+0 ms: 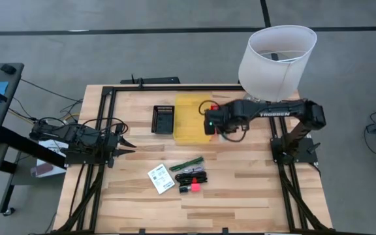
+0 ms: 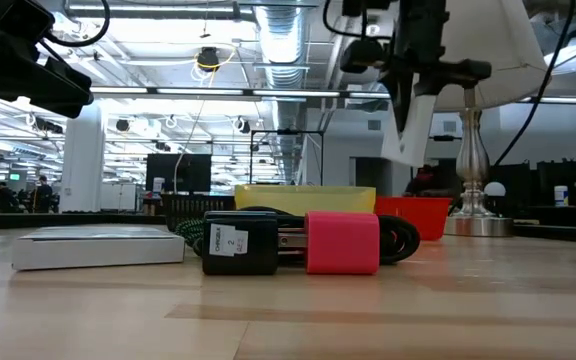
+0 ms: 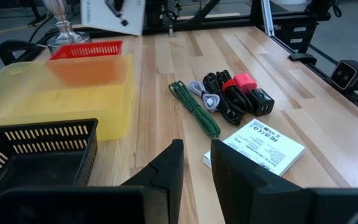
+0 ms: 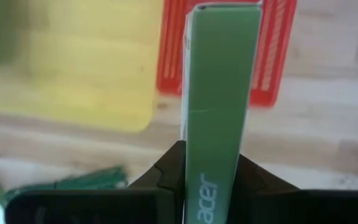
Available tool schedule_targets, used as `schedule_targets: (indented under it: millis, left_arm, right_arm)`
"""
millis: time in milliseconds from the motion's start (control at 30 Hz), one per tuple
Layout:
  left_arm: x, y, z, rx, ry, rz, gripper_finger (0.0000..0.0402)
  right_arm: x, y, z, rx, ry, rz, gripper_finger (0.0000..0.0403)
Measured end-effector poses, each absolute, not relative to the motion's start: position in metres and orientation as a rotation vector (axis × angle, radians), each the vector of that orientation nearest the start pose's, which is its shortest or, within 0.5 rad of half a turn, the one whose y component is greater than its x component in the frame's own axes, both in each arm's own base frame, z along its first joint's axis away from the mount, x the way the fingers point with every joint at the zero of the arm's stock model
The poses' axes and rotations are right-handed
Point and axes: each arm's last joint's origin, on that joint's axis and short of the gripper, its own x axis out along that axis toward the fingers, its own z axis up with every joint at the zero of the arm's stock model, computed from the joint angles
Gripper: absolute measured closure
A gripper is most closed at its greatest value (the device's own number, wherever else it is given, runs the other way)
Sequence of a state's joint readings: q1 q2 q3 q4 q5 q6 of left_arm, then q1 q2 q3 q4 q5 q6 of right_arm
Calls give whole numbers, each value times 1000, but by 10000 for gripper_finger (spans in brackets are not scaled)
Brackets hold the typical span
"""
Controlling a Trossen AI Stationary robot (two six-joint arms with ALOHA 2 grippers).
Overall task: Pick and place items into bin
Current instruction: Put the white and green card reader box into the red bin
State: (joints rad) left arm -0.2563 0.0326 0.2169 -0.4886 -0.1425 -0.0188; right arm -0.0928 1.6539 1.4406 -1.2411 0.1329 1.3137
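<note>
Two arms worked at the wooden table (image 1: 253,196). The right gripper (image 4: 211,163) hung above the table's far middle, just beside the yellow tray (image 1: 189,119) and over the small red basket (image 4: 277,50), its fingers clamped on a flat green-edged box (image 4: 219,106) held on edge. The left gripper (image 3: 196,163) waited raised near the table's left edge, its fingers (image 3: 166,168) a narrow gap apart and holding nothing. A black basket (image 1: 164,119) sat touching the yellow tray's left side. Nearer the front edge, around the middle, lay the remaining items: a flat white labelled packet (image 1: 161,177), a bundled green cord (image 1: 187,163), a coiled black cord (image 1: 192,176) and a tiny pink-red block (image 1: 192,187) beside a black plug (image 2: 240,243). A white lampshade (image 1: 277,60) stood over the far right corner.
</note>
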Motion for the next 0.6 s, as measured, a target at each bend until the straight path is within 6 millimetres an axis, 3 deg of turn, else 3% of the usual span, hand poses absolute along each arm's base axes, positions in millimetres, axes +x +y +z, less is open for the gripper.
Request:
schedule_targets:
  millis: [333, 600]
  left_arm:
    - [76, -16, 187, 42, 300, -110, 329]
    - [76, -16, 187, 42, 299, -110, 329]
  right_arm:
    - [294, -84, 278, 1021, 1102, -1134, 344]
    - [289, -109, 277, 1029, 1083, -1127, 344]
